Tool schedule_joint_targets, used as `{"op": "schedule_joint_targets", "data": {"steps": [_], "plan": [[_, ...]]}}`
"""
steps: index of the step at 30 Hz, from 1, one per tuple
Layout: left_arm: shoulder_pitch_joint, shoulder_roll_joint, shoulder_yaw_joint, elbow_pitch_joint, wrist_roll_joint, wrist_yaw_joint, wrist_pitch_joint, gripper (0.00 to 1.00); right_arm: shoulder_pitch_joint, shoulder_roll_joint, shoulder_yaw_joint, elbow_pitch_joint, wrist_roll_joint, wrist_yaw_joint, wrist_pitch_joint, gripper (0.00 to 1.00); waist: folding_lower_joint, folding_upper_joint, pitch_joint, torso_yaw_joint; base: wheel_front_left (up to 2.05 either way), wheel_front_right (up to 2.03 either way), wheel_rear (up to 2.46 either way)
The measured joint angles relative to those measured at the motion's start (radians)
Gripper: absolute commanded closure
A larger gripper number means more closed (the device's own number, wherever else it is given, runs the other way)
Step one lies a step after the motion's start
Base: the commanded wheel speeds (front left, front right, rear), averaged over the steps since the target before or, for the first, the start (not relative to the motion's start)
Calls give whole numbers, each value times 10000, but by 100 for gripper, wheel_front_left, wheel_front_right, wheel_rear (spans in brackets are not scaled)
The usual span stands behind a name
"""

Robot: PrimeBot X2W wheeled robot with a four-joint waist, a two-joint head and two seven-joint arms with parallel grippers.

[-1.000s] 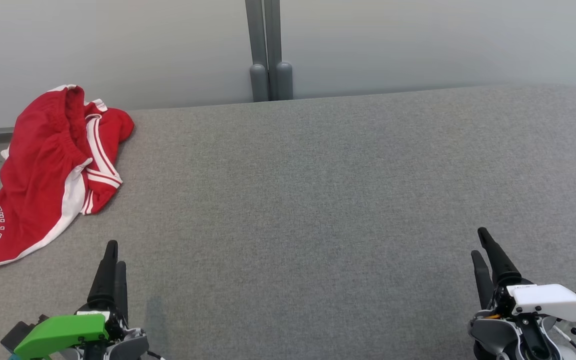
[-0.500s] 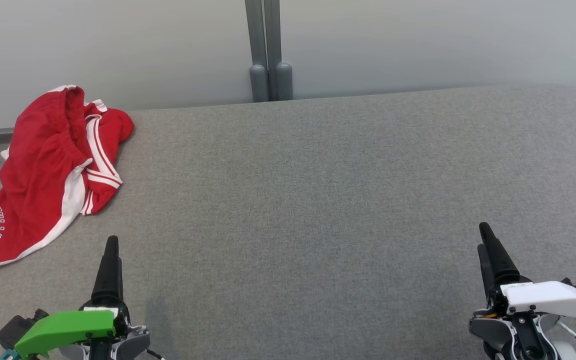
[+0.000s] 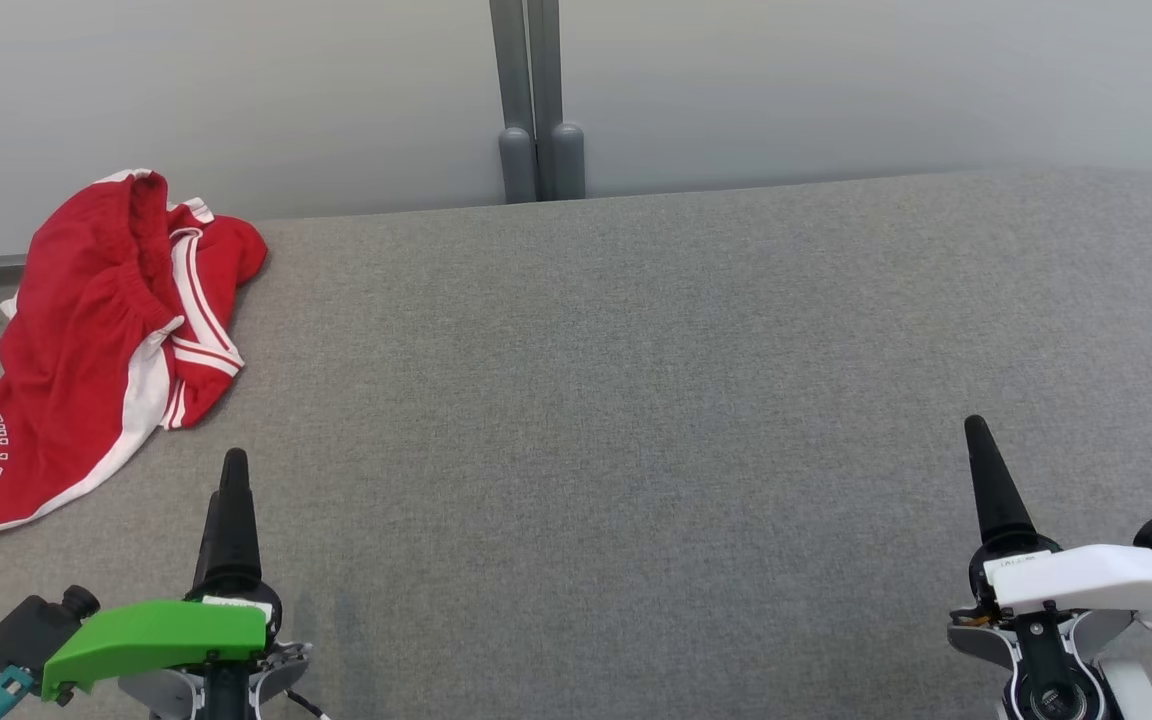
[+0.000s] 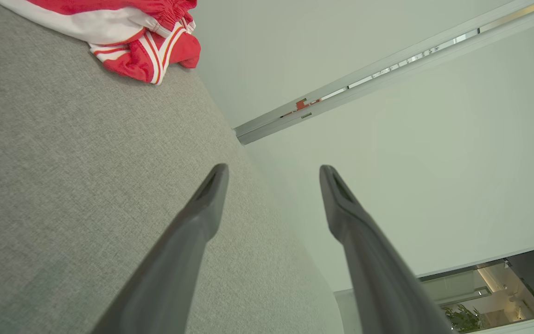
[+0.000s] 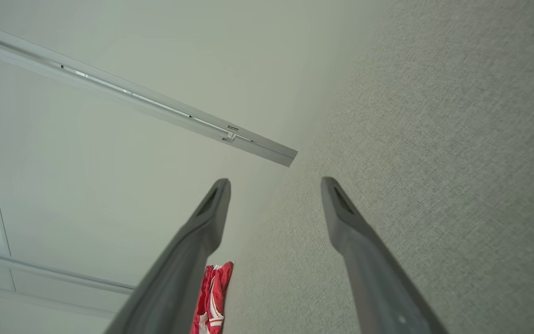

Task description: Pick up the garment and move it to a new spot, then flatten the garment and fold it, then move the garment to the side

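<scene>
The garment [image 3: 86,340] is a pair of red shorts with white trim, crumpled at the far left of the grey fabric table [image 3: 636,400], part of it draped over the left edge. It also lies at the top left of the left wrist view [image 4: 146,51] and low in the right wrist view [image 5: 211,297]. My left gripper [image 3: 226,480] hovers near the front left, just right of and nearer than the garment, not touching it. Its fingers stand open [image 4: 274,171] with nothing between them. My right gripper [image 3: 976,430] is at the front right, far from the garment, open [image 5: 275,182] and empty.
A grey double post [image 3: 536,100] stands against the pale wall behind the table's far edge. The table's grey surface stretches wide between the two grippers and toward the back right.
Both grippers have risen a little over the table and rolled, so their fingers now line up edge-on in the head view. The garment has not moved.
</scene>
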Motion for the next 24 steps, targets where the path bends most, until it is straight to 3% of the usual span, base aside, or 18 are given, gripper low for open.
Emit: {"op": "schedule_joint_targets", "data": {"steps": [12, 24], "plan": [[115, 12, -343, -337, 2349, 353, -387, 0, 41, -12, 389, -840, -3154, 0, -360, 0, 0, 0, 37, 4, 0, 0, 0], [223, 21, -721, -320, 4736, 512, -704, 0, 166, -23, 798, -1014, -5256, 0, -706, 0, 0, 0, 68, -10, 0, 0, 0]]}}
